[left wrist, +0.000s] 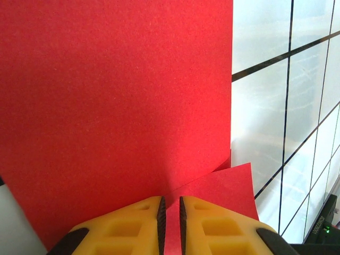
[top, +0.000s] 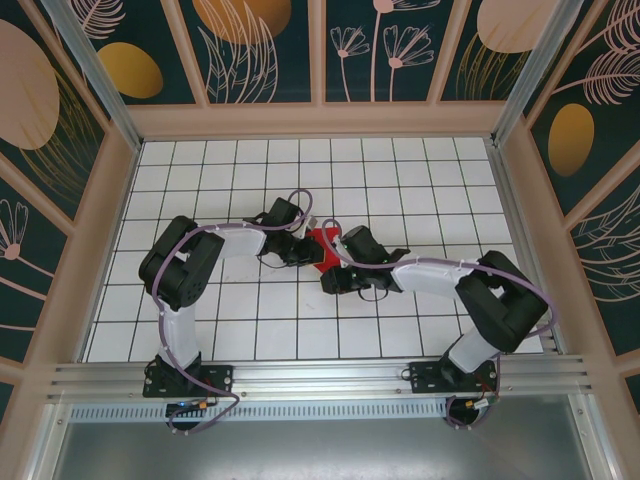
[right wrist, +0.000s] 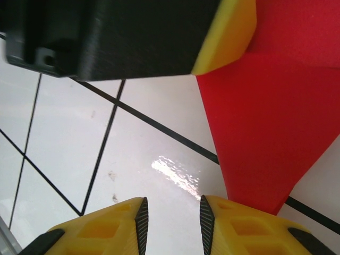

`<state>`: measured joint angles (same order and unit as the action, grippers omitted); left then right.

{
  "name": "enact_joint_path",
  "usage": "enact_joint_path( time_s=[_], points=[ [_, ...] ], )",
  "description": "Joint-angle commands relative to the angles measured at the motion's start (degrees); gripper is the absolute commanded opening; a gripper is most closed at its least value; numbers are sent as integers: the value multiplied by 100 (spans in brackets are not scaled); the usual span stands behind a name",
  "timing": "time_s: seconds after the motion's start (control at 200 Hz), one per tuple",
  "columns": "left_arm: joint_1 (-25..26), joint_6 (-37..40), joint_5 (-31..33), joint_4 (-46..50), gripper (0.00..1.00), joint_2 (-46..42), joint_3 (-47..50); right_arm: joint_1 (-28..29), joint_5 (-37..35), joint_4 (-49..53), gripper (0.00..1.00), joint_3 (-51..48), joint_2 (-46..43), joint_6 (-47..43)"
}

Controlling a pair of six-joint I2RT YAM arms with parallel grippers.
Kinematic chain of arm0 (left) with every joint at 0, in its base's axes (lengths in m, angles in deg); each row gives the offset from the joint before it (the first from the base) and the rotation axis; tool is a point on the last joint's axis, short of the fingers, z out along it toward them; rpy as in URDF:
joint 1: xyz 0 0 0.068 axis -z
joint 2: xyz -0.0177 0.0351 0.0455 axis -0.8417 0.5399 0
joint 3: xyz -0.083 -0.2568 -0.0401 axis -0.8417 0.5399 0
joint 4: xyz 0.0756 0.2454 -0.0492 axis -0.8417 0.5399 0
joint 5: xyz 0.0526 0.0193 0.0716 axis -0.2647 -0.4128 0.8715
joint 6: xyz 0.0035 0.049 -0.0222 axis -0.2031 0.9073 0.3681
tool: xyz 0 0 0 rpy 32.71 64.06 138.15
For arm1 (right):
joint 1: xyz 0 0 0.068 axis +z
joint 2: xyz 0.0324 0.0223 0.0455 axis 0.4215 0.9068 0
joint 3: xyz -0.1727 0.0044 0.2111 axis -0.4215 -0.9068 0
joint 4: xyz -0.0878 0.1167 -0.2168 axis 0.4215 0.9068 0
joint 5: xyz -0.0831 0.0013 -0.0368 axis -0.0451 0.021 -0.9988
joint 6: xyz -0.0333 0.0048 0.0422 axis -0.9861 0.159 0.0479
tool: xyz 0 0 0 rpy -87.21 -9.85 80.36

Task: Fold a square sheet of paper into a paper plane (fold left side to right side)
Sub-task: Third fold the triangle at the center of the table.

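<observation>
The red square sheet of paper [top: 322, 247] lies on the white grid table [top: 400, 190] between the two grippers, partly lifted. In the left wrist view the sheet [left wrist: 106, 106] is a big flat face with a second flap overlapping at the lower right. My left gripper [left wrist: 170, 199] is slightly open over the sheet's edge, with red paper in the thin gap between the pads. My right gripper [right wrist: 172, 202] stands open just above bare table, nothing between its fingers. A pointed part of the sheet [right wrist: 265, 122] hangs just right of the right finger [right wrist: 234, 218].
The left gripper's black body and yellow finger [right wrist: 226, 37] sit close to the right gripper. Both arms meet at the table's middle [top: 320, 260]. Patterned walls [top: 90, 220] fence the table on three sides, and a metal rail [top: 320, 375] runs along the near edge.
</observation>
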<state>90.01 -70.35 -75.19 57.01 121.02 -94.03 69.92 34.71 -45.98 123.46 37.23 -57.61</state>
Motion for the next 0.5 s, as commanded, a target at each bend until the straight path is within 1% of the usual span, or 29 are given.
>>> enact_joint_path(
  time_s=[0.0,0.37,0.49],
  points=[
    [59,35,478,105,19,390,137,-8,-83,-22,35,-8,116,94],
    [60,51,504,138,19,399,114,-85,-147,-102,35,-139,223,200],
    [60,56,500,147,19,396,101,-86,-48,-159,35,-174,328,235]
  ],
)
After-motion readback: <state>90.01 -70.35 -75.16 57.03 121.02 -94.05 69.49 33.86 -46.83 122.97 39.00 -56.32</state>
